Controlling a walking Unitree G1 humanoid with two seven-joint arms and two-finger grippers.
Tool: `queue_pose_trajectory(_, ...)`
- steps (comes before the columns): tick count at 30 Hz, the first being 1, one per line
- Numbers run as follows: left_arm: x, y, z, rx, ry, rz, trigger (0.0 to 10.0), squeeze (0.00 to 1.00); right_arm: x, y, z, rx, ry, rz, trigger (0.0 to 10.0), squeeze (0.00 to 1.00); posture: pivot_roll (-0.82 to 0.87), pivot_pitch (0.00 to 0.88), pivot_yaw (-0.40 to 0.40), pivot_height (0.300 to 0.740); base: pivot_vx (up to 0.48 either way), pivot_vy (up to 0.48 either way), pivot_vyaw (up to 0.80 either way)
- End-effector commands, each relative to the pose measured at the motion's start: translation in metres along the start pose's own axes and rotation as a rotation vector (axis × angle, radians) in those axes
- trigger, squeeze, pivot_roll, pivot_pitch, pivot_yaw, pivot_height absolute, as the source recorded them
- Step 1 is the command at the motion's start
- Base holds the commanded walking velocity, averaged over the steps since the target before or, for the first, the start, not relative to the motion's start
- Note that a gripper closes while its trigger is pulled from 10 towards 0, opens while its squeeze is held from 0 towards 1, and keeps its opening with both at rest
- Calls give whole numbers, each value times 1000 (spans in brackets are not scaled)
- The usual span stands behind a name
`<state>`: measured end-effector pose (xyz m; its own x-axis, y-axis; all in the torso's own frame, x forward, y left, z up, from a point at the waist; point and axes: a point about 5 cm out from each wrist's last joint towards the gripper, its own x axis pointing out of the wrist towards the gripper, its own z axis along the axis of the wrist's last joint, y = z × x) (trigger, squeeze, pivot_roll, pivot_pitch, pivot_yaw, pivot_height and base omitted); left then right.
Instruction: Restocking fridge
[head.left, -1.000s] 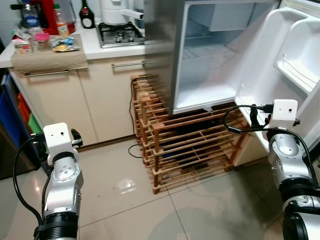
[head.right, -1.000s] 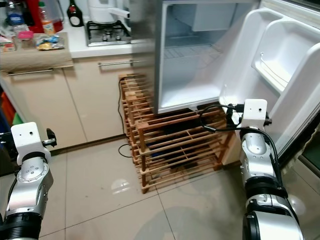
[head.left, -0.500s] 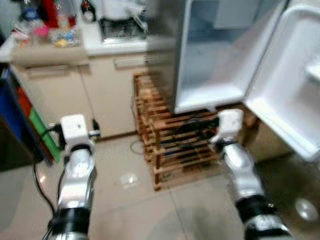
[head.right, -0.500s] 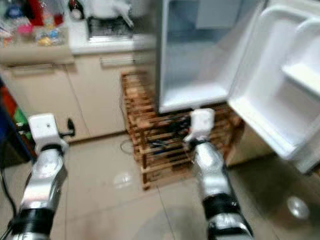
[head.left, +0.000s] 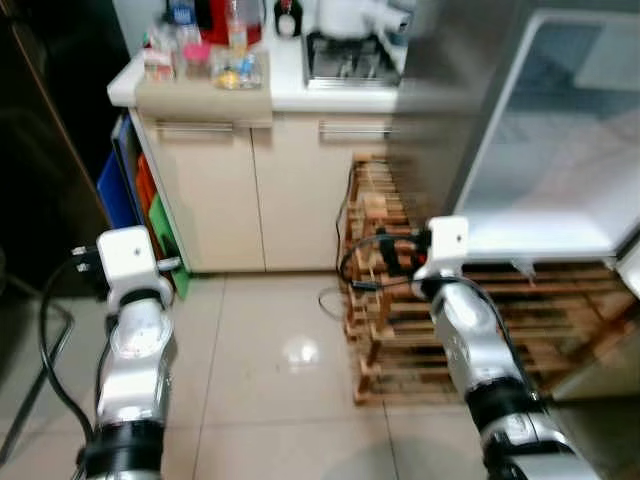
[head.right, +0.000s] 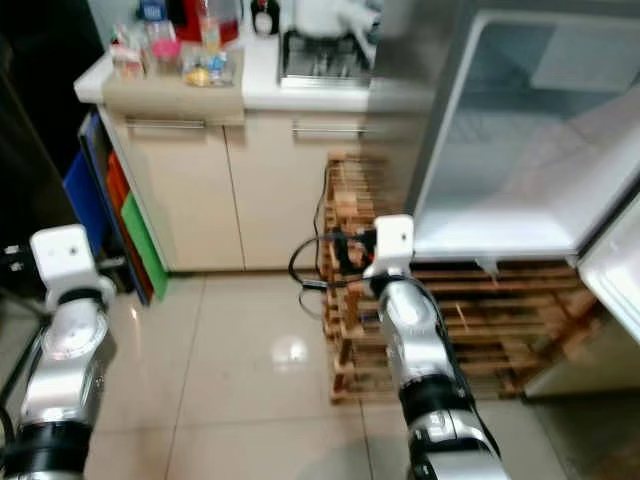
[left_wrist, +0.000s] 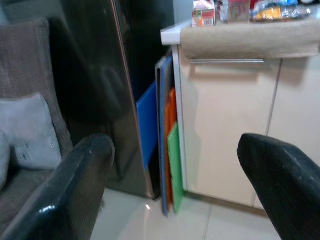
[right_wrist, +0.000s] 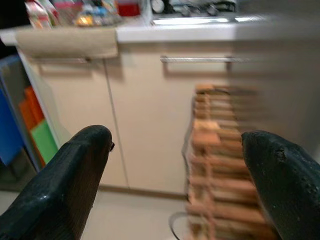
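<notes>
Both grippers, left gripper (left_wrist: 175, 195) and right gripper (right_wrist: 175, 180), are spread wide and empty. The white open fridge (head.left: 560, 170) stands above the wooden slatted rack (head.left: 400, 290). Small bottles and packets (head.left: 205, 60) crowd the countertop, likely light, slippery; best pinched mid-body.

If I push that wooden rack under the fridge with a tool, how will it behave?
The wooden rack is probably stiff: it is built of crossed slats. It likely won't slide easily, since the open fridge appears to sit on it. A black cable runs on the floor by its left side and might snag. Both the left tool and the right tool are open and empty.
</notes>
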<state>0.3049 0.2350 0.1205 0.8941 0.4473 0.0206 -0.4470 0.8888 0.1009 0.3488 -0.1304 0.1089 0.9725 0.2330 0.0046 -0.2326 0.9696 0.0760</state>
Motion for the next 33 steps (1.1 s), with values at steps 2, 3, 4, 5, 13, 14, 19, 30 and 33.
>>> queue_pose_trajectory(2,-1,-11,6,6,-15,-37,10000,0,-2,-3,1,-24,-13,6,10000,0,-35,0,18,740,480,0,469)
queue_pose_trajectory(3,-1,-11,6,11,-15,-42,10000,0,-2,-1,2,-36,-20,11,10000,0,-34,0,18,740,480,0,463)
queue_pose_trajectory(4,-1,-11,7,11,-15,-43,10000,0,-2,-1,2,-34,-24,1,10000,0,-34,0,19,740,480,0,463)
queue_pose_trajectory(5,-1,-13,7,6,-14,-59,10000,0,-1,-2,2,-14,-20,-34,10000,0,-33,0,18,740,480,0,0)
queue_pose_trajectory(13,2,-18,9,-3,-13,-103,10000,0,0,-11,3,-12,-18,-102,10000,0,-26,0,20,740,120,0,0)
queue_pose_trajectory(14,1,-22,15,-11,-52,-161,10000,0,0,-12,4,-13,-24,-109,10000,0,-24,0,20,740,0,0,0)
queue_pose_trajectory(19,-1,-28,25,-56,-107,-239,10000,0,1,-10,5,-3,-38,-117,10000,0,-16,0,20,740,352,49,0)
queue_pose_trajectory(30,2,-26,23,-54,-93,-234,10000,0,1,-3,5,-3,-47,-98,10000,0,-14,0,17,740,291,380,0)
queue_pose_trajectory(33,2,-26,22,-32,-89,-224,10000,0,2,-2,5,-4,-50,-95,10000,0,-15,0,16,740,276,394,0)
